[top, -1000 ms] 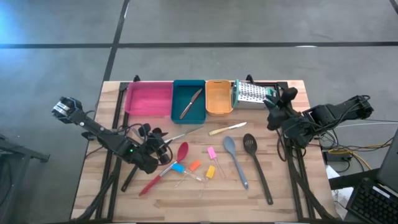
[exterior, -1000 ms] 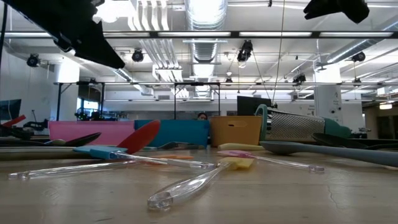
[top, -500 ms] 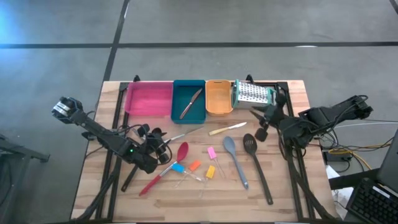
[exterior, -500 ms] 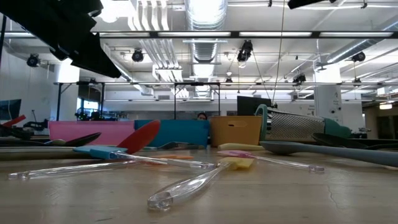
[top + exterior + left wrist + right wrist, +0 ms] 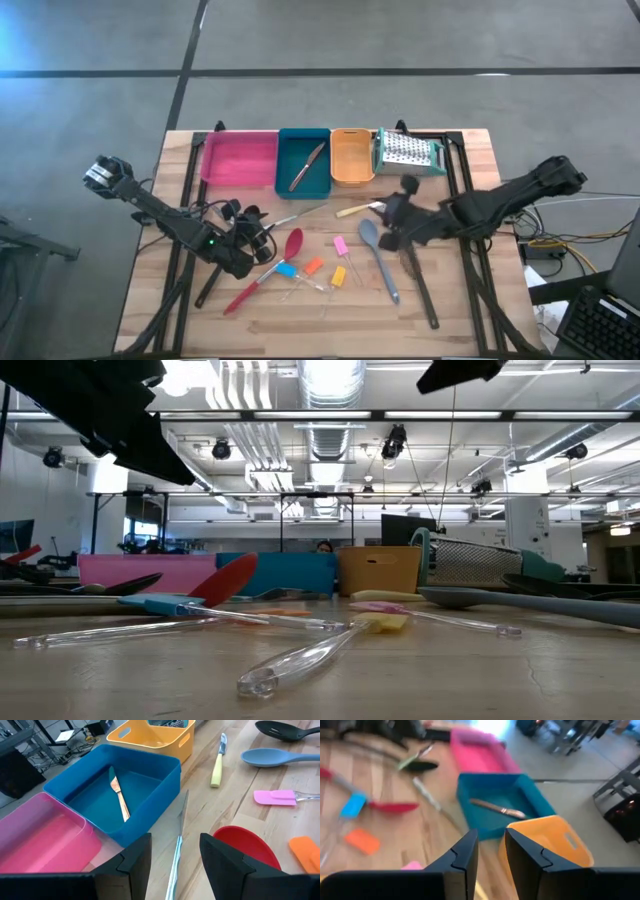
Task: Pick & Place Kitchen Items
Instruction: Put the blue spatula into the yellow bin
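Table (image 5: 470, 300): a wooden top seen from straight above, with three trays in a row along the far edge and utensils scattered in the middle.
Trays: pink tray (image 5: 240, 158) on the left, teal tray (image 5: 304, 163) in the middle, orange tray (image 5: 351, 156) on the right – the teal one holds a thin knife (image 5: 307, 166) lying diagonally.
Grater (image 5: 407, 151): a metal box grater with a green end, lying on its side just right of the orange tray.
Right gripper (image 5: 392, 224): reached out over the middle of the table, above the head of the black slotted turner (image 5: 416, 280); its fingers (image 5: 465, 857) stand a little apart with a clear gap between them, and nothing is held.
Utensils by the right gripper: the yellow-handled knife (image 5: 357, 209) lies just to its left, toward the trays; the grey-blue spoon (image 5: 378, 256) lies just beside it on the near side, handle pointing to the near edge.
Left gripper (image 5: 252, 232): well above the left part of the table, jaws parted and empty – a clear-handled knife (image 5: 177, 851) lies on the wood between and ahead of its fingers (image 5: 220, 855), running toward the teal tray.
Red spoon (image 5: 266, 270): lies diagonally just right of the left gripper, bowl toward the trays.
Small pieces: pink spatula (image 5: 341, 246), orange spatula (image 5: 312, 267), yellow spatula (image 5: 339, 276) and blue spatula (image 5: 286, 270) with clear handles, clustered between the red spoon and the grey-blue spoon, apart from both grippers.
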Tool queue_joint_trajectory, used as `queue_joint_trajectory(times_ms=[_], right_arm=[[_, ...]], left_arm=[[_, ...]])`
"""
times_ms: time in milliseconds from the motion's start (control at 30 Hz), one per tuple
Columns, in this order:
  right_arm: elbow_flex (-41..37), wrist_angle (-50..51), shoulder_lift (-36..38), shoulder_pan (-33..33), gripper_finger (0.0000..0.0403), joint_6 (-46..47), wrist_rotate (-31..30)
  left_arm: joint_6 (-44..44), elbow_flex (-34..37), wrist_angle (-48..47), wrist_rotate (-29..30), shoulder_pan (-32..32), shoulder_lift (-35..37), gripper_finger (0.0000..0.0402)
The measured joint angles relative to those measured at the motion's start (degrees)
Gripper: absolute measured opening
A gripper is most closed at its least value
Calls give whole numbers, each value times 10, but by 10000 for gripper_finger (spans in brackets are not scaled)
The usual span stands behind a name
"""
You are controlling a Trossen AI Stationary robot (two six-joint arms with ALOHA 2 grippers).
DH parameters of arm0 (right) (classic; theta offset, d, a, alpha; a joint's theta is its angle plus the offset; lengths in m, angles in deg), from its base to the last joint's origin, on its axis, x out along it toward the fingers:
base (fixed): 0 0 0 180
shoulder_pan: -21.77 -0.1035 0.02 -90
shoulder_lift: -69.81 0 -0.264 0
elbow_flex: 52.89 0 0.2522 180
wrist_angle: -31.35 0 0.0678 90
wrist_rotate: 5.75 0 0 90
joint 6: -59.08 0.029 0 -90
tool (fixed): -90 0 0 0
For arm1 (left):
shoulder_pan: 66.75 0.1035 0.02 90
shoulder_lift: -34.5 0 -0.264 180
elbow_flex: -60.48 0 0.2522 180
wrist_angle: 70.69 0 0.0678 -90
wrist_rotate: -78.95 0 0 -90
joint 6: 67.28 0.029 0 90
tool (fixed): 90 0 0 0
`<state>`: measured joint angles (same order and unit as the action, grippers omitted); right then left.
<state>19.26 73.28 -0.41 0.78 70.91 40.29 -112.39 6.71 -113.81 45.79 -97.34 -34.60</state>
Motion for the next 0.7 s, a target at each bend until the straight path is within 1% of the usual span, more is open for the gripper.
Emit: queue_joint_trajectory(times_ms=[67,133,200,267,333,367,467,533,600,700], right_arm=[[0,5,-19,-1,95,-3,4],[3,33,-24,-2,93,4,5],[7,61,-25,-1,89,33,5],[6,87,-23,-1,83,74,5],[3,91,-21,-1,77,114,16],[2,91,-20,-1,74,124,29],[1,91,-22,-2,66,133,100],[1,91,-23,-2,63,133,125],[0,91,-23,-2,59,133,129],[0,91,-23,-1,55,133,127]], left_arm=[[-4,0,1,-8,0,0,172],[-5,0,17,-26,0,0,172],[21,0,48,-49,0,0,172],[67,0,86,-76,0,0,172],[114,0,119,-98,0,0,172],[146,0,133,-108,0,0,172],[254,0,157,-141,0,-16,172],[309,0,171,-165,1,-33,172],[340,-6,183,-193,2,-52,172],[361,-33,188,-225,5,-85,172]])
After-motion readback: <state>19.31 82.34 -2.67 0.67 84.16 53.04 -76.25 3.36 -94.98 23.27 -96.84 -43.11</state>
